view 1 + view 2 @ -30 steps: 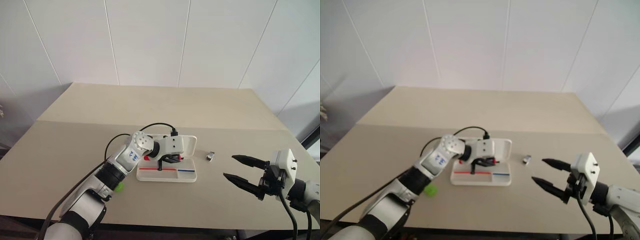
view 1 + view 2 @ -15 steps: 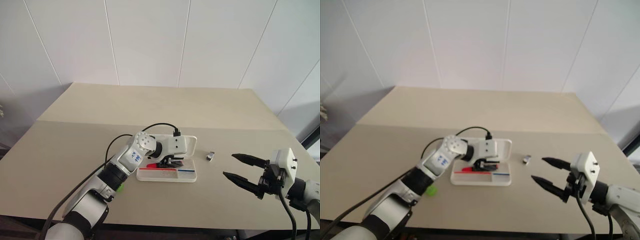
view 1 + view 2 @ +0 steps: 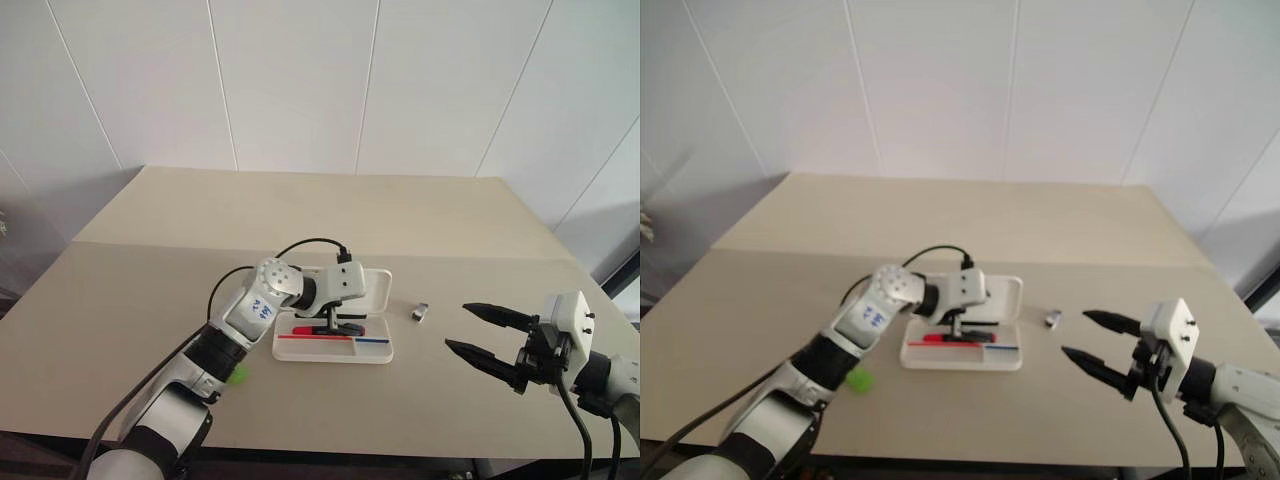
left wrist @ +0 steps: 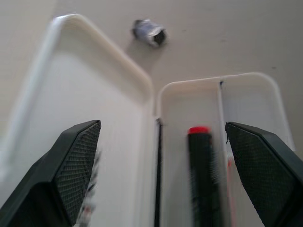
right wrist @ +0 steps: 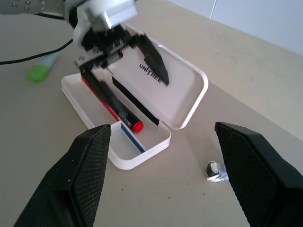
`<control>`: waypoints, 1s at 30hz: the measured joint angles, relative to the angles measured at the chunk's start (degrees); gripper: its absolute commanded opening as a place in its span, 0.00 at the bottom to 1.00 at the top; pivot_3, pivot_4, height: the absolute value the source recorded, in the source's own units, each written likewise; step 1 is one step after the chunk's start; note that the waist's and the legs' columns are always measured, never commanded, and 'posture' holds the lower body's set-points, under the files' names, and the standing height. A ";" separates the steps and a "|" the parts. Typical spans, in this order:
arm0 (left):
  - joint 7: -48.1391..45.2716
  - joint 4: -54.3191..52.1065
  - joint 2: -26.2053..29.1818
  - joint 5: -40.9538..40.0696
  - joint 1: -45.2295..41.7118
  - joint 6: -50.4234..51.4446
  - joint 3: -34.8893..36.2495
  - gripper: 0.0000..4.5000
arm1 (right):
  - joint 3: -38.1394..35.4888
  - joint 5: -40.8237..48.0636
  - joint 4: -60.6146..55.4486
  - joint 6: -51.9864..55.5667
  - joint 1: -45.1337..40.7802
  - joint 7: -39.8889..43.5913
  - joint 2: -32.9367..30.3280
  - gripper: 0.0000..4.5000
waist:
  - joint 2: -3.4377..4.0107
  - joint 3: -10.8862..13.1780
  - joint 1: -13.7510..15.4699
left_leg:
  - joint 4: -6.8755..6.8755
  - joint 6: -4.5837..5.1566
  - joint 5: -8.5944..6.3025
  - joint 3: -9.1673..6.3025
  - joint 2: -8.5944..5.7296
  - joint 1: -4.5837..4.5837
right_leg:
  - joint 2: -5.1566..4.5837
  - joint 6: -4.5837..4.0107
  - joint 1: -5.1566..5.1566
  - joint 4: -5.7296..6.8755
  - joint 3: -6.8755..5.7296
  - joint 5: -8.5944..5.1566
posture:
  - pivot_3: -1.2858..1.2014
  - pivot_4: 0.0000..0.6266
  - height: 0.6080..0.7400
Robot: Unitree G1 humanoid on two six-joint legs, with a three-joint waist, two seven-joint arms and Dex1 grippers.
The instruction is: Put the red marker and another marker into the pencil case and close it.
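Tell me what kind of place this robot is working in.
Probably a lab or test room: a plain beige table set against bare white panelled walls, holding just a white pencil case, markers and a small grey metal piece.

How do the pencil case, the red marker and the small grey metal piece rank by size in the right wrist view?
1. pencil case
2. red marker
3. grey metal piece, nearest the camera yet smallest
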 measured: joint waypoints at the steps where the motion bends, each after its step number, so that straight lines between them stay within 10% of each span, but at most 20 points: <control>1: -0.58 -0.73 0.43 -0.82 0.00 0.44 0.90 1.00 | 0.00 0.06 0.00 0.08 0.01 0.18 -0.14 1.00 | 0.00 0.00 0.04 | 0.00 0.00 0.00 0.00 0.00 0.00 | 0.00 0.01 0.00 0.00 0.00 0.00 | 0.52 0.24 1.00; 17: -20.91 -11.68 14.41 -24.33 10.15 -2.87 19.31 1.00 | 1.42 0.83 1.13 0.71 -1.34 5.77 -2.48 1.00 | 0.01 0.00 -0.10 | 0.03 0.00 0.00 0.02 0.01 0.04 | -0.01 0.33 0.03 0.03 0.00 0.18 | 0.52 0.24 1.00; 30: -30.99 13.22 19.79 -27.99 11.50 -19.31 24.19 1.00 | 0.79 5.85 3.59 1.19 -2.24 16.07 -4.99 1.00 | 0.00 0.00 -0.04 | 0.12 0.04 0.02 0.02 0.01 0.04 | -0.01 -0.38 0.05 0.06 0.00 -0.18 | 0.52 0.24 1.00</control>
